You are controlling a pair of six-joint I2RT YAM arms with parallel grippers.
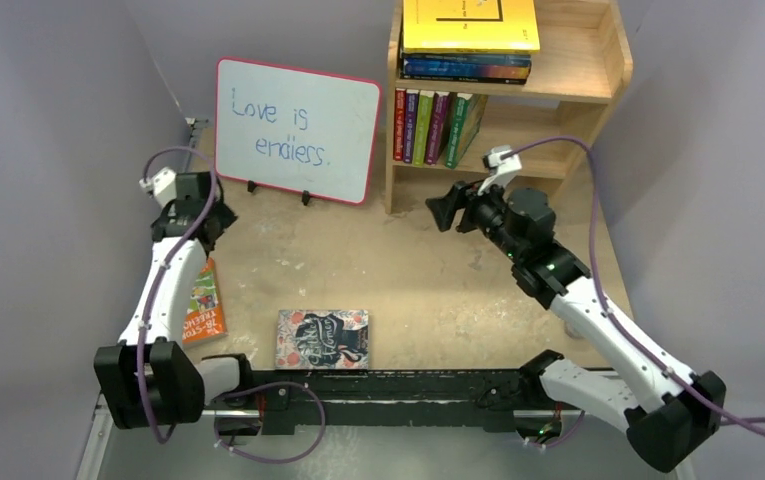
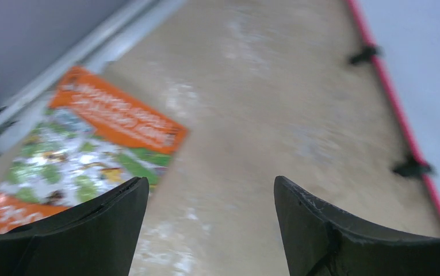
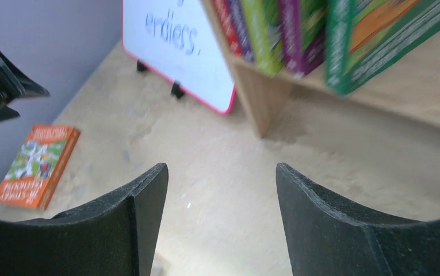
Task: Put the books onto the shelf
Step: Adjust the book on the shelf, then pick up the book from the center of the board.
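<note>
While most paperbacks are stacked or stood on the light wooden two-tier shelf (image 1: pixel 588 75), two are left out.
Orange book (image 1: pixel 204 303) is seen at 9 o'clock, floral-covered book (image 1: pixel 323 338) at 6; left gripper (image 2: pixel 211 198) and right gripper (image 3: pixel 222 187) are spread wide, nothing held.

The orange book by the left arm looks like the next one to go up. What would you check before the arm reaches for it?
1. Left gripper open and empty: ok.
2. Orange book lying flat on the table, nothing on top: ok.
3. Right gripper open, empty, away from that book: ok.
4. Room on the shelf beside the standing books: ok.
5. Floral book clear of the left arm's path: ok.
6. Book's edge graspable against the table: cannot tell.
</note>
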